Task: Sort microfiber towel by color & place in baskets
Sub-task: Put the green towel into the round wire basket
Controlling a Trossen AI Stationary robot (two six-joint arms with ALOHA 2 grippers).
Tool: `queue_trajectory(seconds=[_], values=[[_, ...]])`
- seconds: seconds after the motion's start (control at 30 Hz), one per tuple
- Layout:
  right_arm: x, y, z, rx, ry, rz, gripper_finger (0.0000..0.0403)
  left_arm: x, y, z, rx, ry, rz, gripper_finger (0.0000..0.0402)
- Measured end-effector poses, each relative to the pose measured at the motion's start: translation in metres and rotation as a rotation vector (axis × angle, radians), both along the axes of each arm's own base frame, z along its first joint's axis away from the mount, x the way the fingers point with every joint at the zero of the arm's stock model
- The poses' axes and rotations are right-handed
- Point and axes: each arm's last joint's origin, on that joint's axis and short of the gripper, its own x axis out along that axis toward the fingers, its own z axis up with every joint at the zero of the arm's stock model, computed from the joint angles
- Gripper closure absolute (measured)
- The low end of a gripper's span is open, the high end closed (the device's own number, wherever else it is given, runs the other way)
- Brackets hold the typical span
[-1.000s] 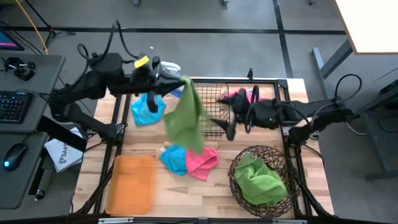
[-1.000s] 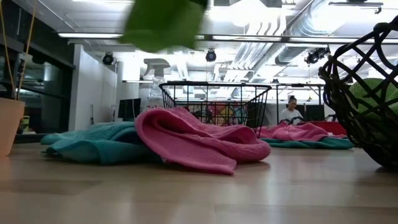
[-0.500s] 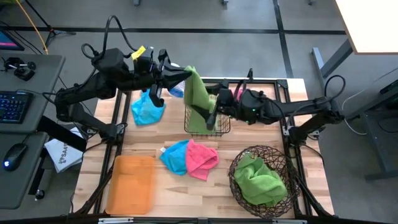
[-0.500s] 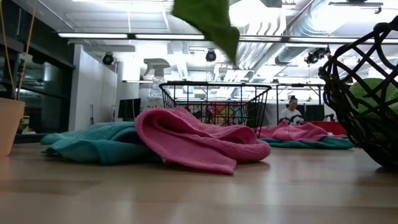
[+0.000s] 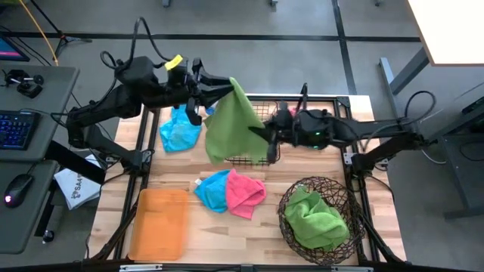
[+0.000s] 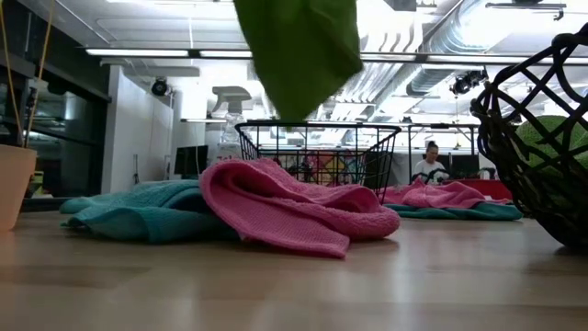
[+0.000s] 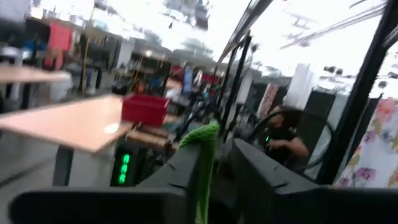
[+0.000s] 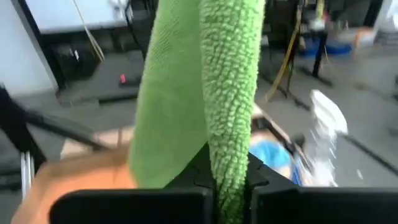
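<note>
A green towel (image 5: 231, 121) hangs spread between my two grippers above the black wire basket (image 5: 255, 159); the low view shows it high over the basket (image 6: 299, 51). My left gripper (image 5: 221, 85) is at the towel's top corner, fingers parted. My right gripper (image 5: 266, 140) is shut on its lower right edge. A teal towel (image 5: 214, 190) and a pink towel (image 5: 246, 193) lie on the table in front of the basket. The round woven basket (image 5: 336, 193) holds another green towel (image 5: 314, 219). The orange tray (image 5: 159, 223) sits near left. My left gripper's fingers stand apart, and the towel's top corner (image 7: 206, 155) lies between them against the inner side of one finger (image 7: 183, 171). The gripper points about level toward the table's right. My right gripper pinches a folded edge of the towel (image 8: 229, 155) between its two fingers, coming about level from the table's right. The cloth rises from the fingers toward the left gripper, clear of the table.
Another teal towel (image 5: 180, 132) lies at the far left of the table. A clear spray bottle (image 8: 326, 118) stands beyond it. A bit of pink cloth (image 5: 285, 115) shows by the right arm. The wire basket is mostly hidden under the spread towel.
My right gripper has gone toward the table's left, reached the hanging green towel and shut on its lower edge. The towel, which hung down long and narrow from the left gripper, is now drawn up and spread between the two grippers above the wire basket.
</note>
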Motion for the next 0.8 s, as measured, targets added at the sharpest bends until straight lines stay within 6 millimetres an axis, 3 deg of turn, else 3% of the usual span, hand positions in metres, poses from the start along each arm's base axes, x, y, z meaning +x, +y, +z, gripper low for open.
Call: queue_trajectory(seconds=[0.27, 0.4, 0.53, 0.7, 0.8], values=[[-0.082, 0.002, 0.015, 0.113, 0.164, -0.032, 0.04, -0.027, 0.012, -0.008, -0.035, 0.171, 0.07, 0.0227], [-0.132, 0.012, 0.027, 0.232, 0.148, 0.042, 0.0401, -0.037, 0.015, -0.013, -0.033, 0.251, 0.109, 0.021], [-0.172, 0.026, 0.036, 0.455, 0.118, 0.205, 0.0402, -0.047, 0.021, -0.02, 0.005, 0.351, 0.257, 0.0208], [-0.188, 0.051, 0.035, 0.703, 0.186, 0.367, 0.0402, -0.047, 0.028, -0.024, 0.012, 0.386, 0.334, 0.0208], [-0.182, 0.072, 0.015, 0.737, 0.309, 0.357, 0.0402, -0.044, 0.03, -0.03, 0.032, 0.402, 0.322, 0.0208]])
